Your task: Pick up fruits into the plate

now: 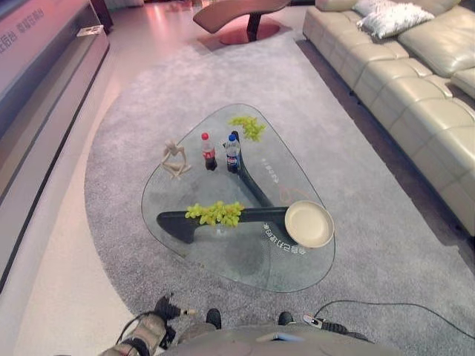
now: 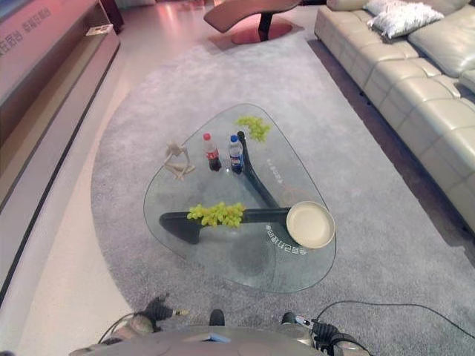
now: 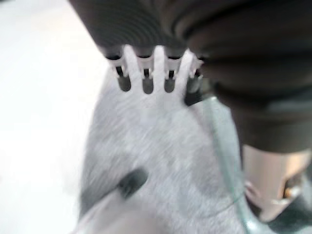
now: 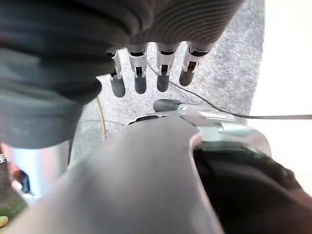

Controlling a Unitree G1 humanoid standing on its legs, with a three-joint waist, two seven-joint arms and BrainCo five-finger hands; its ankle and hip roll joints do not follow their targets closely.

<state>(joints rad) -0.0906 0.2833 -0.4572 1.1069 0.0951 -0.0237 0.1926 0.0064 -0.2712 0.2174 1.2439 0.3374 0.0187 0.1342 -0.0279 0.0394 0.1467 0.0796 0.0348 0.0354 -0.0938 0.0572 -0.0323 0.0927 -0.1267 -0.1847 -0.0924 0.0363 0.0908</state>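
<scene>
Two bunches of green grapes [image 1: 216, 213] [image 1: 249, 127] are seen on the glass table [image 1: 223, 252], at centre and upper centre; the plate [image 1: 309, 223] lies centre-right. Both hands, left hand [image 3: 146, 80] and right hand [image 4: 148, 73], are held low, fingers relaxed, nothing grasped. The grapes are judged soft, light and easily crushed; the stem should be taken gently.

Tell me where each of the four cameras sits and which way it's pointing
Left eye view: on the head, looking down at the glass table with its plate and two grape bunches; left hand low.
Right eye view: beside it, same scene, right hand at the bottom edge.
Left wrist view: along the left hand, relaxed fingers over the grey rug.
Right wrist view: along the right hand, relaxed fingers over rug.
Both eyes share the table.
</scene>
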